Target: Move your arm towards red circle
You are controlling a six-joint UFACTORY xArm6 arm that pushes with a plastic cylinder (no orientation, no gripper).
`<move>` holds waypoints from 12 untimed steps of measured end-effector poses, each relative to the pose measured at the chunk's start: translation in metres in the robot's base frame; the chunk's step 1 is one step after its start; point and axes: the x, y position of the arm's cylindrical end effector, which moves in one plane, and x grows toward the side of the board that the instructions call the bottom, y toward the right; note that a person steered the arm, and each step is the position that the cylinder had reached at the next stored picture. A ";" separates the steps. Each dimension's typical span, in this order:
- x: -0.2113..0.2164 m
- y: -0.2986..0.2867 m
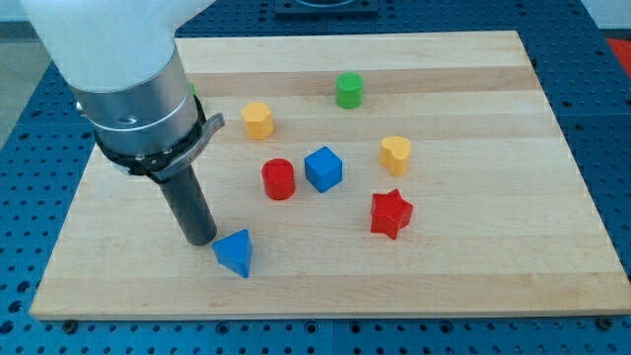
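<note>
The red circle (279, 178) is a short red cylinder near the middle of the wooden board (473, 266). My tip (199, 240) rests on the board to the lower left of it, a clear gap away. A blue triangle (235, 252) lies just right of my tip, close to it. A blue cube (323, 169) stands right next to the red circle on its right.
A red star (390, 213) lies lower right of the blue cube. A yellow heart (395, 155) is to the right, a yellow hexagon (258, 119) above the red circle, a green cylinder (348, 90) near the top. The arm's wide body (128, 79) fills the upper left.
</note>
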 end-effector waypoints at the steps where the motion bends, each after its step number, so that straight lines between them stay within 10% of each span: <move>1: -0.004 -0.004; 8: -0.086 -0.061; 12: -0.117 0.059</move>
